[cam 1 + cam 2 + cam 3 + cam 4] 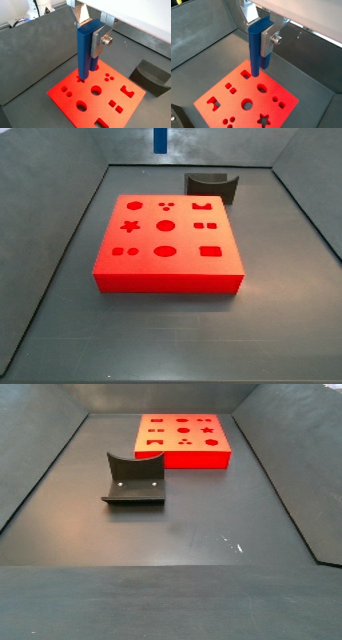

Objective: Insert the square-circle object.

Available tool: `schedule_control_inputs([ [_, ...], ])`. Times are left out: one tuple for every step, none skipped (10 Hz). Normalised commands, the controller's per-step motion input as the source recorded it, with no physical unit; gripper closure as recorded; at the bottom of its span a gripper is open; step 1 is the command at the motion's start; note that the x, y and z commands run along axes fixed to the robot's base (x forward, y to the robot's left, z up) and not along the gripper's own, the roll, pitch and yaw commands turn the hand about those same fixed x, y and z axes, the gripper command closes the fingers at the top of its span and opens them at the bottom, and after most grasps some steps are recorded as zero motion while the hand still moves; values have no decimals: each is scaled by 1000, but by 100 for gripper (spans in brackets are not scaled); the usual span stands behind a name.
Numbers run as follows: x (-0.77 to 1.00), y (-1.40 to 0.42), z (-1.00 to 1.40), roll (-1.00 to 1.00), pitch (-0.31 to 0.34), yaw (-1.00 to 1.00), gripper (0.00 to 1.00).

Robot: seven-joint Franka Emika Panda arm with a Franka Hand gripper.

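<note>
Your square-circle object (85, 52) hangs upright in the claw (89, 30), a dark-blue piece with two slim prongs pointing down at the red block (100, 100). In both wrist views the silver fingers (268, 36) press against its upper part, so the claw is closed on the piece and open only as wide as the piece is thick. The prong tips sit over the block's top face near one edge; in a wrist view (258, 50) they end beside a round hole (245, 74), but the tips float well above the block.

In a side view only a sliver of the blue piece (160, 138) shows at 12 o'clock, at the very top edge, above the far end of the red block (167, 238); the claw itself is cut off there. The block lies flat on the dark counter (160, 338), its top cut with shaped holes in rows.

The dark grey curved block (210, 186) stands just behind the red block, at about 1 o'clock from it. In a side view the grey block (134, 481) sits nearer the camera, at about 7 o'clock from the red block (183, 439) and apart from it.
</note>
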Motion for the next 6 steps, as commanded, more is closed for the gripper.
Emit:
schedule_control_inputs([
  [63, 0, 0, 0, 0, 0, 100],
  [46, 0, -743, -87, -179, -269, 100],
  [-177, 0, -937, -6, -137, -363, 100],
  [-551, 0, -743, -101, -239, -511, 100],
  [-660, 0, -697, -164, -227, -503, 100],
  [-746, 34, -751, -131, -220, -434, 100],
])
